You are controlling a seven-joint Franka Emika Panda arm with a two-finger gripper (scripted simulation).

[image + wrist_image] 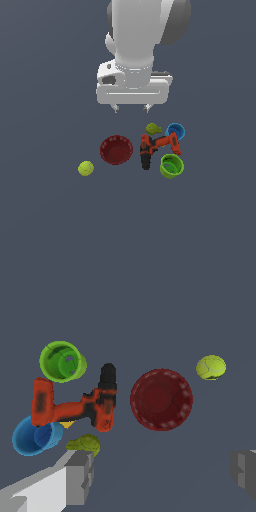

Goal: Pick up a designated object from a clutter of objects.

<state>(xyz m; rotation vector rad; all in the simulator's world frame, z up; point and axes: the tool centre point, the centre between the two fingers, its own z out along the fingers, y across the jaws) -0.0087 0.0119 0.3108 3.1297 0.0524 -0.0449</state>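
Observation:
The designated object (152, 129) (85, 444) is a small olive-green lump lying beside the blue cup (176, 132) (34, 436) and behind the power drill (157, 148) (77, 404). My gripper (132, 107) (162, 473) hangs above the surface, open, with nothing between its fingers. In the exterior view it is higher than the lump and toward that view's left of it. In the wrist view one grey finger (80, 476) sits close to the lump; the other finger (245, 472) shows at the frame's edge.
A dark red bowl (116, 149) (161, 400) sits at the cluster's left edge in the exterior view. A bright green cup (171, 166) (62, 361) stands by the drill's black chuck. A yellow-green ball (86, 168) (210, 367) lies apart at the exterior view's left.

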